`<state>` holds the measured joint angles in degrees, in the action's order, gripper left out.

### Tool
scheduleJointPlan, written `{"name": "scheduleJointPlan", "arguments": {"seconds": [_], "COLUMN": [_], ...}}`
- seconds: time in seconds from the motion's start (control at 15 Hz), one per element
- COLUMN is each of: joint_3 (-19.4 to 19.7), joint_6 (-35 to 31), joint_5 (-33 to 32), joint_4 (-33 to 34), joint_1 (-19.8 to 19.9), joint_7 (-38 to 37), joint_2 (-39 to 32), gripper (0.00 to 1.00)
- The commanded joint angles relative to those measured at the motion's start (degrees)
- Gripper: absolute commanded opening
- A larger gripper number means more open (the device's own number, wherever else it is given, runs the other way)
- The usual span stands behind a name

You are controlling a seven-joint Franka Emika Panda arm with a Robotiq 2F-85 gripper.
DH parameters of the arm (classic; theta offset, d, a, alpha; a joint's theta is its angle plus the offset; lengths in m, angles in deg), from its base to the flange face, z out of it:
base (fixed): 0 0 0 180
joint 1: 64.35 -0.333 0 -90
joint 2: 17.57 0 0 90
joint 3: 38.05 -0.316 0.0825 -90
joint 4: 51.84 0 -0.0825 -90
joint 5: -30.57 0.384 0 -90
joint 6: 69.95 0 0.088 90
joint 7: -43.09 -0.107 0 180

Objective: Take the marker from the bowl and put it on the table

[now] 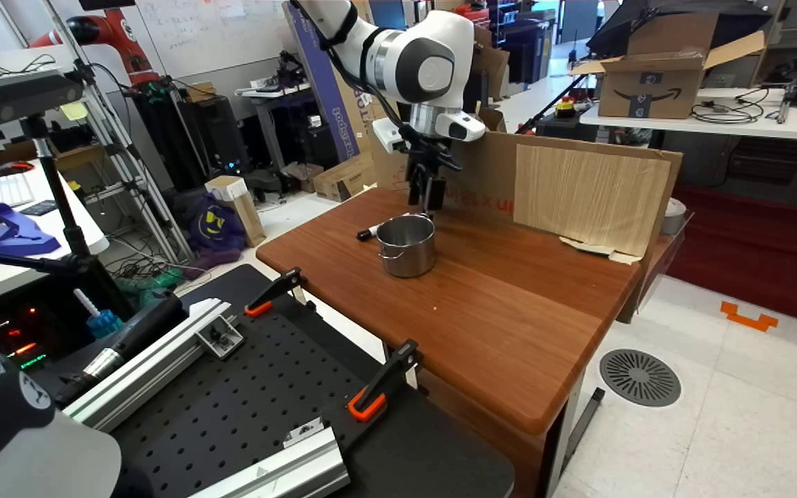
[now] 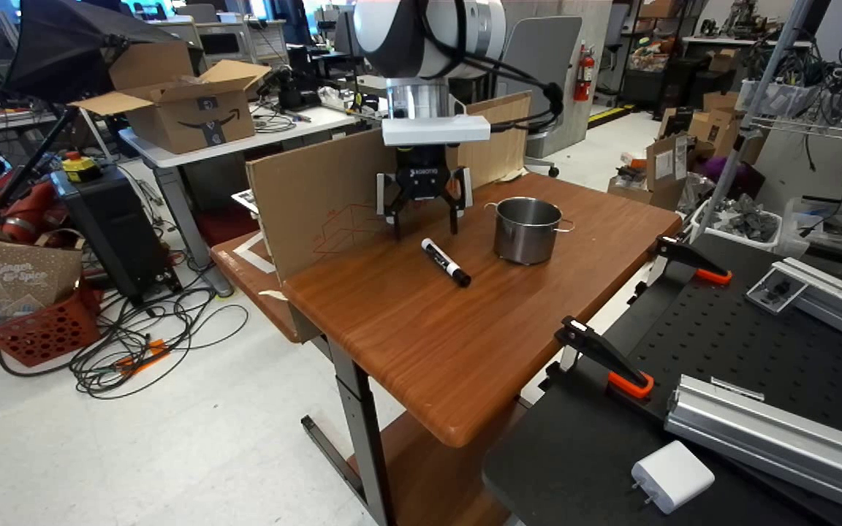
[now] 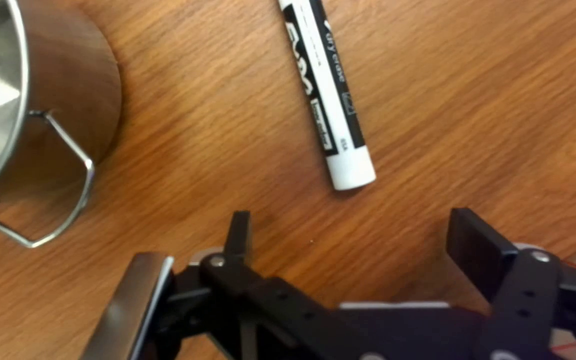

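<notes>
The marker [image 2: 446, 261] lies flat on the reddish-brown table [image 2: 428, 343], outside the bowl. It has a white and black body, a white end and a black cap. In the wrist view its white end points at my gripper, and the marker [image 3: 325, 90] runs off the top edge. The metallic bowl [image 2: 525, 241] stands upright beside it, with wire handles; it shows at the left of the wrist view [image 3: 73, 85]. In an exterior view the bowl [image 1: 409, 252] partly hides the marker [image 1: 368, 233]. My gripper [image 3: 350, 212] is open, with nothing between its fingers, low over the table [image 1: 509, 325] just short of the white end.
A cardboard panel [image 2: 326, 208] stands along the table edge close behind my gripper. A black perforated board [image 1: 232, 394] with orange-tipped clamps [image 1: 385, 380] adjoins the table's opposite side.
</notes>
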<state>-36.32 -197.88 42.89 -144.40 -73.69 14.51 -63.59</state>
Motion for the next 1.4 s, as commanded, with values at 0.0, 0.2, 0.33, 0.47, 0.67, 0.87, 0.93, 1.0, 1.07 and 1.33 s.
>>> {"name": "scheduleJointPlan", "arguments": {"seconds": [0.0, 0.2, 0.33, 0.47, 0.67, 0.87, 0.93, 1.0, 1.07, 1.33], "joint_3": [0.66, 0.56, 0.42, 0.3, 0.14, -0.37, -0.2, 0.05, -0.93, -0.98], "joint_6": [0.99, 0.36, -0.47, -1.64, -4.38, -7.08, -7.29, -7.23, -4.31, -5.35], "joint_5": [-1.72, -1.74, -1.77, -1.94, -2.46, -2.74, -3.75, -5.1, -3.27, -4.5], "joint_4": [1.3, 0.12, -1.58, -3.81, -9.07, -14.74, -16.85, -18.79, -13.28, -17.49], "joint_1": [-0.78, -0.96, -1.27, -1.8, -2.7, -2.91, -3.26, -3.61, -2.37, -2.42], "joint_7": [-1.36, -1.06, -0.72, -0.37, 0.01, 0.49, 0.47, 0.37, -0.24, -0.23], "joint_2": [-0.5, 0.57, 2.27, 4.64, 10.01, 15.81, 17.93, 19.76, 15.74, 19.04], "gripper": [1.0, 1.0, 1.0, 1.0, 1.0, 1.0, 1.0, 1.0, 1.0, 1.0]}}
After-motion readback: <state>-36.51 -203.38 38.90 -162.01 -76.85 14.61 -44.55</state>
